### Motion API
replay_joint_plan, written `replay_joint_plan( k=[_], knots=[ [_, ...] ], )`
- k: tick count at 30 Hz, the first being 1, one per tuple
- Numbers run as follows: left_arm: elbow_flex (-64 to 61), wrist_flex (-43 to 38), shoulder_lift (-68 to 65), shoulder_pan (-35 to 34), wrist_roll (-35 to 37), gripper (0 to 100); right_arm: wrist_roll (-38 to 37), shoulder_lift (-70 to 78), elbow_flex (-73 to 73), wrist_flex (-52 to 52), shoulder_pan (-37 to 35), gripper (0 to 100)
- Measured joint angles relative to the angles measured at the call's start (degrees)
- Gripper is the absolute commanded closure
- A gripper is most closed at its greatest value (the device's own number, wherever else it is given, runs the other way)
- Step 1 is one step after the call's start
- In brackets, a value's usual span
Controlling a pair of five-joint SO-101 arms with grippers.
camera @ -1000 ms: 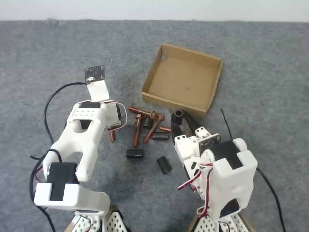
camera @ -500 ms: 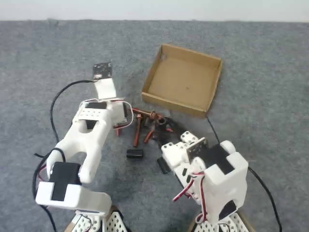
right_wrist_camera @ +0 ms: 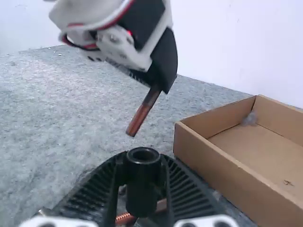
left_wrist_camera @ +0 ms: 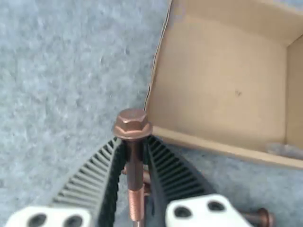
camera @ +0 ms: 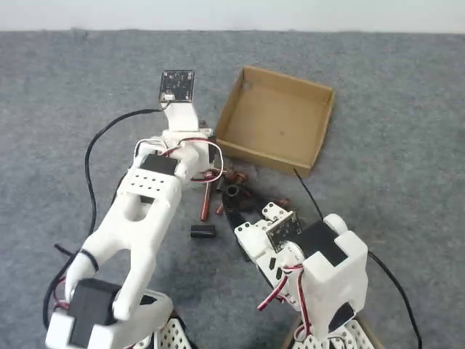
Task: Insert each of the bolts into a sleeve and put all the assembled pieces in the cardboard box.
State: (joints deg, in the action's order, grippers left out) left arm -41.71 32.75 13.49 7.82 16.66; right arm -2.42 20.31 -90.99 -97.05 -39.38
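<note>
My left gripper (left_wrist_camera: 133, 144) is shut on a copper bolt (left_wrist_camera: 133, 161), hex head at the fingertips and threaded end toward the wrist. In the high view it (camera: 213, 164) hangs just left of the cardboard box (camera: 256, 154). My right gripper (right_wrist_camera: 142, 172) is shut on an upright black sleeve (right_wrist_camera: 142, 182) with its bore facing up. The bolt's threaded end (right_wrist_camera: 142, 113) hangs tilted a little above and beyond the sleeve, apart from it. In the high view the sleeve (camera: 232, 193) sits close beside the left gripper.
Loose copper bolts (camera: 206, 201) lie on the grey carpet between the arms. A spare black sleeve (camera: 203, 231) lies nearer the bases. The box floor (left_wrist_camera: 222, 94) holds no parts. A black cable (camera: 98, 145) loops at the left arm's side.
The left arm has lifted the bolt off the carpet and swung it toward the box. The right arm has carried the sleeve leftward, closing in under the bolt.
</note>
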Motion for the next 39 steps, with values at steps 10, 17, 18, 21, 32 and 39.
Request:
replay_joint_plan(
  k=[10, 17, 18, 21, 32, 39],
  knots=[
    [-2.2, 0.0, 6.1, 0.3, 0.0, 99, 0.0, 0.0, 0.0, 0.0, 0.0, 99.2],
    [-9.5, -1.8, 13.9, 6.9, -0.1, 99, 0.0, 0.0, 0.0, 0.0, 0.0, 99.2],
    [-10.8, -3.3, 14.9, 8.0, 0.0, 99, 0.0, 0.0, 0.0, 0.0, 0.0, 99.2],
    [-16.5, -11.3, 17.3, 9.4, -0.1, 99, 0.0, 0.0, 0.0, 0.0, 0.0, 99.2],
    [-33.2, -40.9, 25.2, 9.8, 0.0, 99, 0.0, 0.0, 0.0, 0.0, 0.0, 99.2],
    [-33.2, -36.0, 33.4, 10.1, 0.0, 99, -0.3, 0.0, 0.0, 0.1, 2.5, 99.2]
  ],
)
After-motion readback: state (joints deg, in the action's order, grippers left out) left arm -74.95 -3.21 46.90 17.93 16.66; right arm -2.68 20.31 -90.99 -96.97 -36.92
